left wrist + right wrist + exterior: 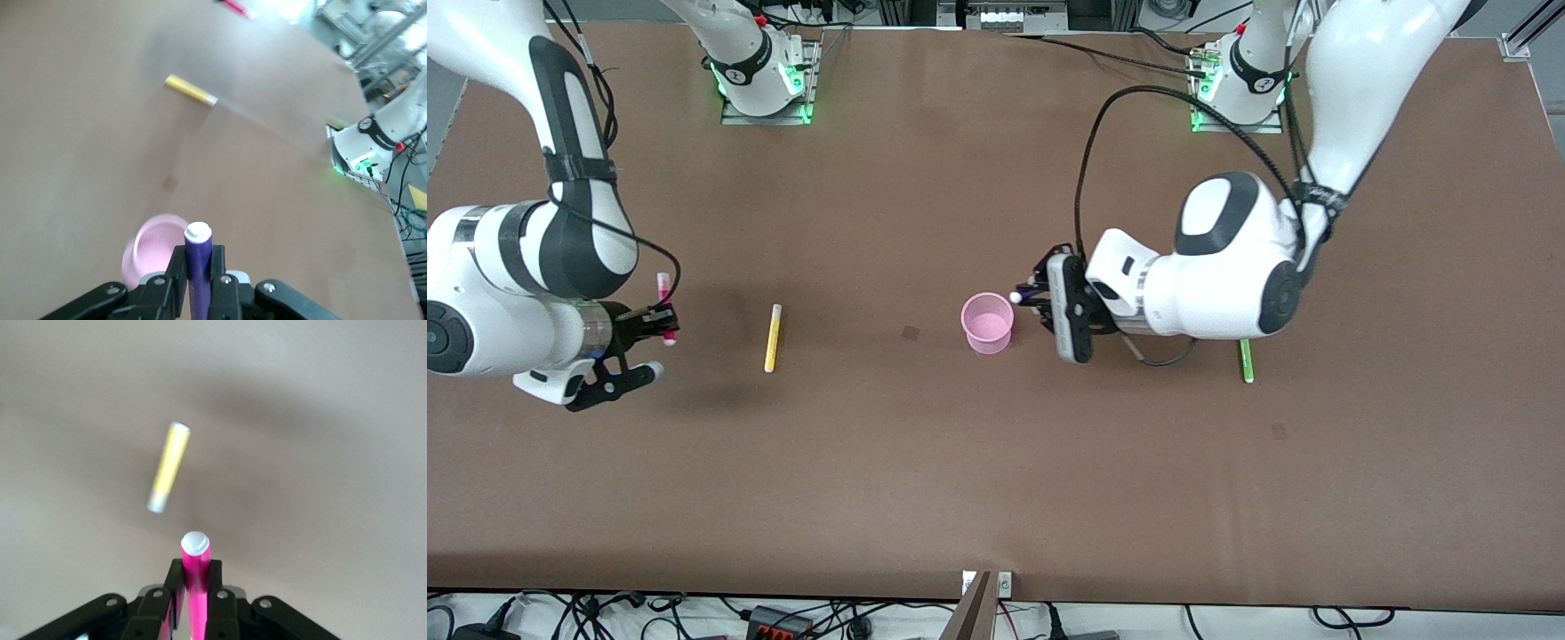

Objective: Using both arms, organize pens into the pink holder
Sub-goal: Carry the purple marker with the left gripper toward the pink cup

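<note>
The pink holder stands upright at the table's middle, and it also shows in the left wrist view. My left gripper is shut on the purple pen, whose white end is beside the holder's rim; the left wrist view shows the gripper and the pen. My right gripper is shut on the magenta pen above the table at the right arm's end, with gripper and pen in the right wrist view. The yellow pen lies flat between that gripper and the holder. The light green pen lies partly under the left arm.
The brown table has wide bare room nearer the front camera. The arm bases stand along the edge farthest from the camera. A small dark mark is on the table beside the holder.
</note>
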Available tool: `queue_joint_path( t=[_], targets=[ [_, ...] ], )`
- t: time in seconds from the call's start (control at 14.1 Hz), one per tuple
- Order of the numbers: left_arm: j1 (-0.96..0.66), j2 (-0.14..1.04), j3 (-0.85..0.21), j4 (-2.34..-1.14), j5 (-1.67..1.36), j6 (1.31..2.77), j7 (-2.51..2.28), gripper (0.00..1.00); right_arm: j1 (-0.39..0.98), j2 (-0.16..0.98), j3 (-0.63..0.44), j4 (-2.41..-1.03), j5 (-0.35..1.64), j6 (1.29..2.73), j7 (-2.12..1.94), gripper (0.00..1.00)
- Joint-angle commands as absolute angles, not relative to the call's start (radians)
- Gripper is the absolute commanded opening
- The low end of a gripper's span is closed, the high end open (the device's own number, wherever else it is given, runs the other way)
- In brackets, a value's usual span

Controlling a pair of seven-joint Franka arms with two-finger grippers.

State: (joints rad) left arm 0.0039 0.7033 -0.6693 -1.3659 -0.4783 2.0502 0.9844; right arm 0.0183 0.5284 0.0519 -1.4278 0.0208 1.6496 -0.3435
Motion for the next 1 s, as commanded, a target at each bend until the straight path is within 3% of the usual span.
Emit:
queue_joint_path(
  t=[0.0,0.36,0.93],
  targets=[
    [-0.056,0.752,-0.675,-1.361,-0.515,2.135,1.138,0.00,0.052,0.552,0.106,-1.402,0.060,1.641,-0.364,0.00],
    [-0.106,0.794,-0.672,-1.454,-0.511,2.396,1.418,0.00,0.055,0.549,0.222,-1.401,0.166,1.695,-0.411,0.00],
    [-0.121,0.830,-0.666,-1.508,-0.506,2.437,1.494,0.00,0.083,0.552,0.256,-1.404,0.166,1.855,-0.526,0.00]
  ],
)
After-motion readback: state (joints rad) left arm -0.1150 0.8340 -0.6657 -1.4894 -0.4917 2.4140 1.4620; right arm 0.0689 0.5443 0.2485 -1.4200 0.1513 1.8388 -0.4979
